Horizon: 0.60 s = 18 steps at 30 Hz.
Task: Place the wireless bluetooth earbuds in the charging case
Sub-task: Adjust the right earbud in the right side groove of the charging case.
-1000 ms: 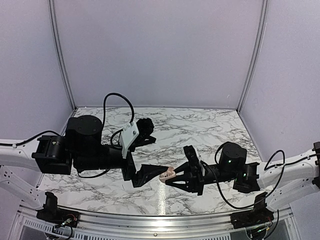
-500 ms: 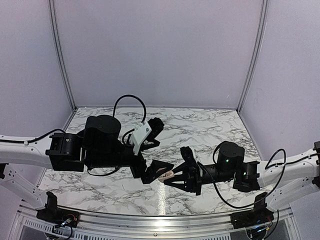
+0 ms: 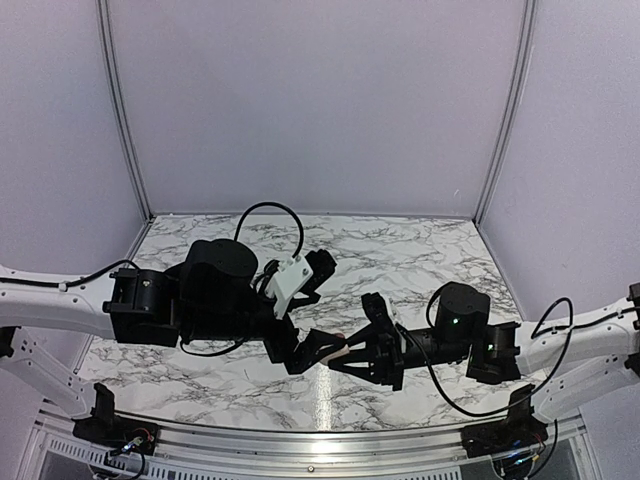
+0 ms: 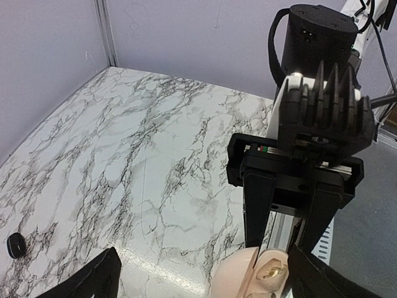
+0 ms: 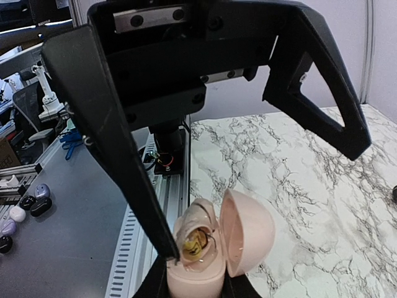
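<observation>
My right gripper [image 5: 195, 290] is shut on the base of the cream-pink charging case [image 5: 205, 248] and holds it above the table with the lid swung open to the right. A gold-lined socket shows inside. My left gripper [image 4: 208, 287] is open, with its fingers spread wide to either side of the case [image 4: 251, 276]. In the right wrist view one left fingertip [image 5: 167, 251] touches the case's rim. In the top view both grippers meet at the case [image 3: 340, 347]. One small black piece, perhaps an earbud [image 4: 15, 245], lies on the marble. No other earbud shows.
The marble table [image 3: 420, 250] is walled at the back and both sides. A metal rail [image 3: 300, 440] runs along its near edge. Beyond that edge, a grey bench holds several small cases [image 5: 25, 208].
My left arm has moved down a little, keeping its open fingers at the case. The right gripper has barely moved with the case.
</observation>
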Each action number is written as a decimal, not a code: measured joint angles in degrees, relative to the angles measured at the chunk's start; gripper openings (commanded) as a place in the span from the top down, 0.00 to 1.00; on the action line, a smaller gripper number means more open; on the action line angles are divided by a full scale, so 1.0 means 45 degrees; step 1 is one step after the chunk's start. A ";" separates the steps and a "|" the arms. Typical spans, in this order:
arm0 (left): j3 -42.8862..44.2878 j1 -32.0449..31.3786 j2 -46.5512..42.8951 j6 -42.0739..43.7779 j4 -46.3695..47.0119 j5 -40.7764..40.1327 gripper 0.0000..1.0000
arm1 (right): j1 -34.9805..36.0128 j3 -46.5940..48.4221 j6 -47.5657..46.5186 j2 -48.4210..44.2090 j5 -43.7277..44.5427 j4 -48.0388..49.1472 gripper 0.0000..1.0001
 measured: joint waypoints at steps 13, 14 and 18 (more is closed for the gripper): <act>0.0000 0.0029 0.0015 0.0005 -0.0097 0.0015 0.05 | -0.0015 0.0000 0.0083 -0.0393 0.0102 -0.0078 1.00; 0.0000 0.0029 0.0015 0.0015 -0.0097 0.0112 0.05 | -0.0015 0.0000 0.0087 -0.0393 0.0097 -0.0083 1.00; 0.0005 0.0073 -0.0019 0.0214 -0.0029 0.0869 0.01 | -0.0015 0.0000 0.0102 -0.0350 0.0034 0.0000 1.00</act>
